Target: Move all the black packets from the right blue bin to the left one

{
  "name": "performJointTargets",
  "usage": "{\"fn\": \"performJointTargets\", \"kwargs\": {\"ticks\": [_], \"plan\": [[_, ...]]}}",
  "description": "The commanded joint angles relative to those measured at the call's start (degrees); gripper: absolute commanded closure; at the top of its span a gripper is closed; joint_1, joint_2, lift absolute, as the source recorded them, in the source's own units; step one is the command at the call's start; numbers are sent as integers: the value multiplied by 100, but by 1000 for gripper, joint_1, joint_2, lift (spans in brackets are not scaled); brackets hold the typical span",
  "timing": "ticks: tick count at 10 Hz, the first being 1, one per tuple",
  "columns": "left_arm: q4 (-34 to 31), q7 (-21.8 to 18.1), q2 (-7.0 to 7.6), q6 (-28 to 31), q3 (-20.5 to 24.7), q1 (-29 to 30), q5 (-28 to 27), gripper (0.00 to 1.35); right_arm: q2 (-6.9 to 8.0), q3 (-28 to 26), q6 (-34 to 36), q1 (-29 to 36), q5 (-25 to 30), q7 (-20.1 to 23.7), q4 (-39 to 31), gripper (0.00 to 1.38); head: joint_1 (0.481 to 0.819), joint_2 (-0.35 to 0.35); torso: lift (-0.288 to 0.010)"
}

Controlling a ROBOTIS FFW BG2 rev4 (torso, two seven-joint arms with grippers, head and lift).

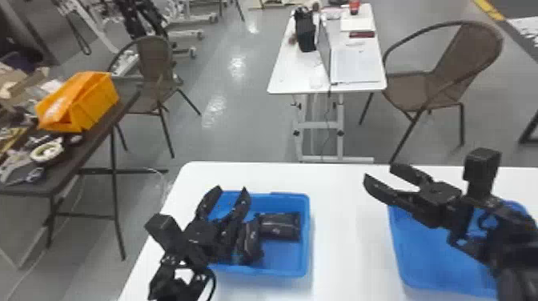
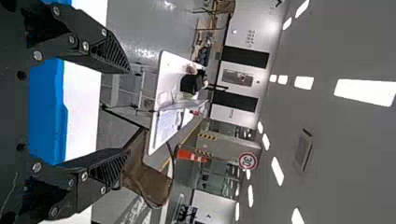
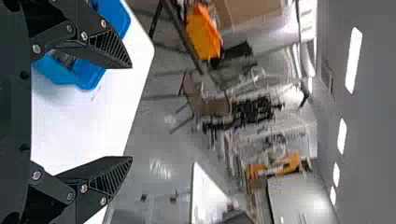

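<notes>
Holds left pincer (image 1: 232, 187) apart over left bin (image 1: 286, 256) with black packets (image 1: 279, 227); holds right pincer (image 1: 378, 170) apart near right bin (image 1: 432, 256).

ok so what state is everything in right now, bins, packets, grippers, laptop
left blue bin: upright, holding black packets
black packets: at least two, lying in the left bin
right blue bin: upright, partly hidden by the right arm, no packet visible
left gripper: open
right gripper: open
laptop: open
</notes>
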Motion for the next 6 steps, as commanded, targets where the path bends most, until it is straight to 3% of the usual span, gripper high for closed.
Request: {"fn": "performJointTargets", "kwargs": {"ticks": [1,2,4,5,6], "plan": [[-166,0,-15,-105,-87,15,257,206,120,-470,-2,624,321,-596,-419,363,695,162,0],[-350,0,-15,-105,-69,59,204,211,216,-821,-54,1011,312,-992,-525,366,695,136,0],[-535,8,-15,-122,37,121,213,213,225,-1182,51,1617,611,-2196,-832,366,695,41,0],[-579,8,-15,-122,72,147,204,213,234,-1234,157,1758,497,-2776,-832,367,695,-10,0],[-596,8,-15,-105,80,156,204,213,234,-1270,341,1749,549,-2996,-771,371,695,-31,0]]}}
